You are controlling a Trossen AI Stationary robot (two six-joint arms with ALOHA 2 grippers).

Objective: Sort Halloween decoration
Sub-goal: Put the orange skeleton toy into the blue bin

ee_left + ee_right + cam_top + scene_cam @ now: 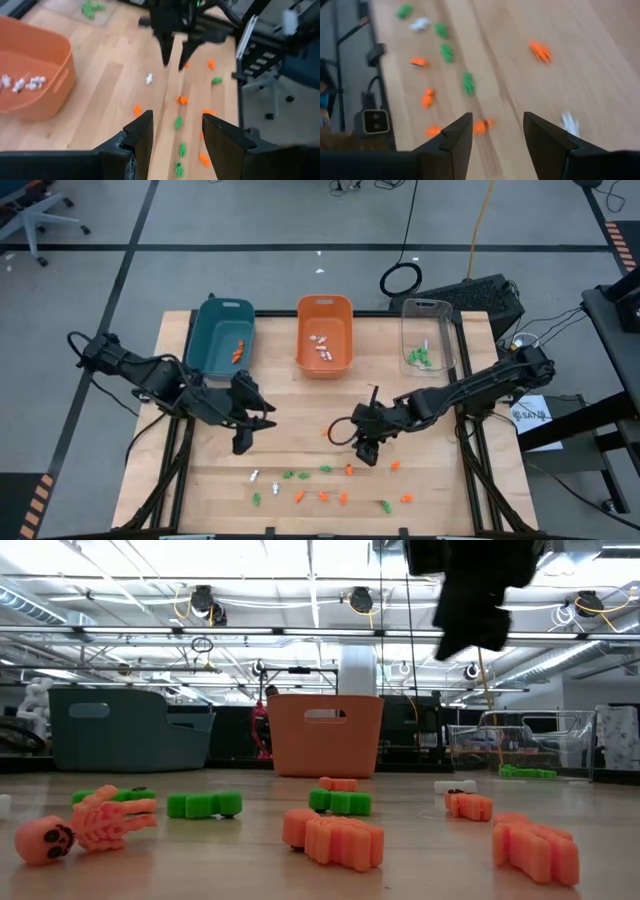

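Two grippers hang open and empty over the middle of the desk point(200, 480), between picks: the left gripper point(250, 428) toward the left side, the right gripper point(365, 442) near the centre. More than a dozen trinkets point(325, 497) lie scattered in a band along the front edge, mostly orange and green with at least one white.

Judging by where the right gripper hovers, an orange piece point(349, 471) just in front of it looks like the likely next target. That calls for lowering the fingers astride so tiny a thing without nudging its neighbours.

At the back edge stand three bins. The teal bin point(222, 335) holds orange pieces, the orange bin point(325, 330) white ones, and the clear bin point(428, 330) green ones.
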